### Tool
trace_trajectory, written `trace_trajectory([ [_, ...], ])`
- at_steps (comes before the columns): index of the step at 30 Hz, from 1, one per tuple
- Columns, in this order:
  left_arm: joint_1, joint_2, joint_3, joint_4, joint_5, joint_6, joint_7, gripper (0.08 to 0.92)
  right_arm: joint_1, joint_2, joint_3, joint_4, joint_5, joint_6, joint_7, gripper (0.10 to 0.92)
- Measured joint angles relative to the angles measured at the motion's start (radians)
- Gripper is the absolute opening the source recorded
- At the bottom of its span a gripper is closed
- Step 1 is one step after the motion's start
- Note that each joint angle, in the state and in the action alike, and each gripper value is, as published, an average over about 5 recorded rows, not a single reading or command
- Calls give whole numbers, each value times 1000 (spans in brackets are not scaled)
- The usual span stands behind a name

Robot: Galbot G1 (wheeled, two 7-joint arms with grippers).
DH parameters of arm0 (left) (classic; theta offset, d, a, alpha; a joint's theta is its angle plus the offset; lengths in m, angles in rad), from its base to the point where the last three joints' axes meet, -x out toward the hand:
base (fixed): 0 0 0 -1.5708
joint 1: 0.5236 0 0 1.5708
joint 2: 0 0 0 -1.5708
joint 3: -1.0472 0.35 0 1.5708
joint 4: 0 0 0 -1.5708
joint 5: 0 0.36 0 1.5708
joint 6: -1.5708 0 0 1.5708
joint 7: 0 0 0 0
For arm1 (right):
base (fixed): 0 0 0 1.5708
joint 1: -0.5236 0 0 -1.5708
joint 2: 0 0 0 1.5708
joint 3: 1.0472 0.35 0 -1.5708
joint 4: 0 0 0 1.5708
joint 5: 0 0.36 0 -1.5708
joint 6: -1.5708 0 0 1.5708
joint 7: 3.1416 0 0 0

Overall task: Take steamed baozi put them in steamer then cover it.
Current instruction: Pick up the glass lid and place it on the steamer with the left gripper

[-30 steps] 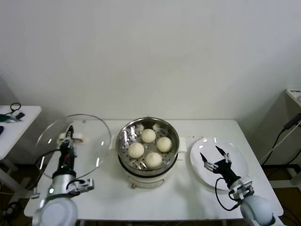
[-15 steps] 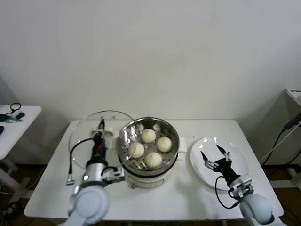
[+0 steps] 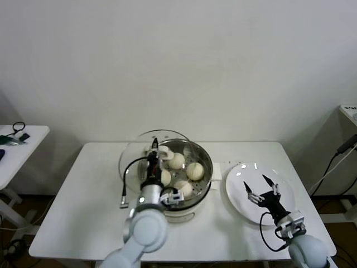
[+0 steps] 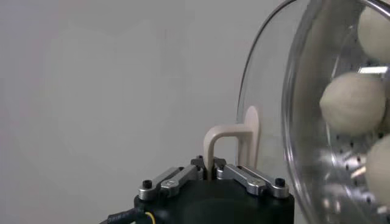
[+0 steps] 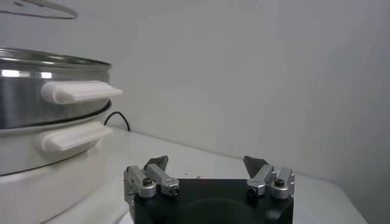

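The steel steamer (image 3: 203,184) on its white base stands mid-table with four cream baozi (image 3: 194,170) on its perforated tray. My left gripper (image 3: 152,149) is shut on the cream handle (image 4: 226,141) of the clear glass cover (image 3: 134,159), held tilted above the steamer's left rim. The left wrist view shows the cover's rim (image 4: 263,73) and baozi (image 4: 353,102) behind the glass. My right gripper (image 3: 261,185) is open and empty above the white plate (image 3: 239,192); in the right wrist view it (image 5: 207,165) faces the wall, with the steamer's side handles off to the left.
A white side table (image 3: 17,146) with small items stands at the far left. A black cable (image 3: 129,176) hangs from my left arm over the table. The table's front edge (image 3: 67,254) lies near my arms.
My left gripper has carried the cover from the table's left side rightward, until it hangs over the steamer's left rim. The right gripper has barely shifted over the plate.
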Motion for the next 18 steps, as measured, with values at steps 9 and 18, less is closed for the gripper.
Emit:
trace_trajectory([
  [9, -16, -108, 39, 84, 38, 0, 9, 152, -11, 12, 23, -5, -2, 0, -2, 823],
  [18, -28, -164, 45, 150, 61, -1, 7, 152, -14, 15, 32, -11, -3, 4, -4, 823],
])
